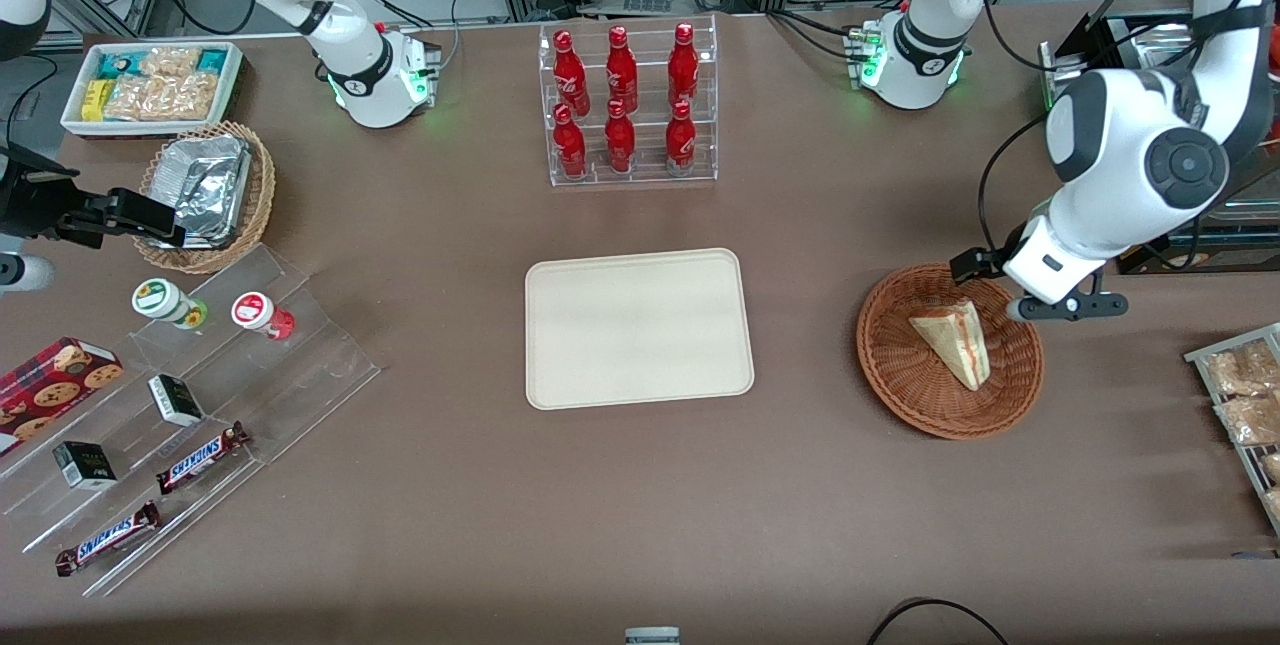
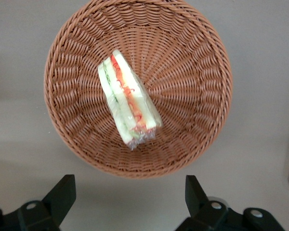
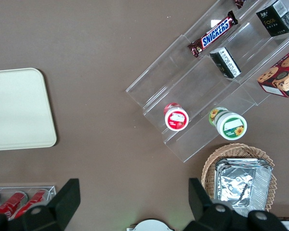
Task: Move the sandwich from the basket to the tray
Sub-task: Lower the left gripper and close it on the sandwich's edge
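Observation:
The sandwich (image 1: 953, 340) is a pale triangular wedge with red and green filling, lying in the reddish-brown wicker basket (image 1: 900, 365) toward the working arm's end of the table. In the left wrist view the sandwich (image 2: 129, 98) lies near the middle of the basket (image 2: 192, 72). My left gripper (image 2: 130, 195) hangs above the basket's rim, farther from the front camera than the sandwich; its black fingers (image 2: 62, 192) are wide open and empty. In the front view the gripper (image 1: 1010, 297) is plainly visible at the arm's end. The cream tray (image 1: 637, 327) lies bare at the table's middle.
A clear rack of red bottles (image 1: 626, 103) stands farther from the front camera than the tray. Bagged snacks (image 1: 1245, 405) lie at the working arm's table edge. A tan basket with a foil container (image 1: 208, 187) and clear shelves with snacks (image 1: 190, 405) lie toward the parked arm's end.

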Robot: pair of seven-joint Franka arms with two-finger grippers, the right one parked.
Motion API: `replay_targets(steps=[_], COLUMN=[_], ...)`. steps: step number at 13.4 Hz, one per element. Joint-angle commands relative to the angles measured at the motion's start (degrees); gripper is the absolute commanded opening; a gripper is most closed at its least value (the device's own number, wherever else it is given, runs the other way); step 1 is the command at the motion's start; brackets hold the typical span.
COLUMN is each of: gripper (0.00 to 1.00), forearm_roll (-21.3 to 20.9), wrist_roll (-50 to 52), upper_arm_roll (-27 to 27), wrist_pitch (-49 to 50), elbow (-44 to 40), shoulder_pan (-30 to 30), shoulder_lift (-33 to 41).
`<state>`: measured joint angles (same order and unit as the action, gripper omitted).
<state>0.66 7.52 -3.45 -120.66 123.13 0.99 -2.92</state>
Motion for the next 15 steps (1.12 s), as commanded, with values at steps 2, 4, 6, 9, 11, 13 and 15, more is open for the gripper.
replay_targets(steps=[2, 4, 6, 9, 11, 13, 15], gripper=[1.00, 1.00, 1.00, 1.00, 1.00, 1.00, 1.00], forearm_roll=[0.13, 0.13, 0.13, 0.04, 0.04, 0.04, 0.04], wrist_roll=[10.03, 16.53, 22.15, 28.59, 29.22, 29.22, 29.13], upper_arm_roll=[-0.42, -0.42, -0.42, -0.51, -0.42, -0.42, -0.42], wrist_pitch=[-5.89, -7.22, -9.14, -11.78, -12.58, -13.19, -13.90], elbow=[1.50, 1.59, 1.59, 1.59, 1.59, 1.59, 1.59], shoulder_pan=[-0.46, -0.46, -0.37, -0.02, -0.02, -0.02, -0.02], shoulder_lift=[-3.31, -4.89, -6.04, -8.23, -9.12, -10.26, -11.40])
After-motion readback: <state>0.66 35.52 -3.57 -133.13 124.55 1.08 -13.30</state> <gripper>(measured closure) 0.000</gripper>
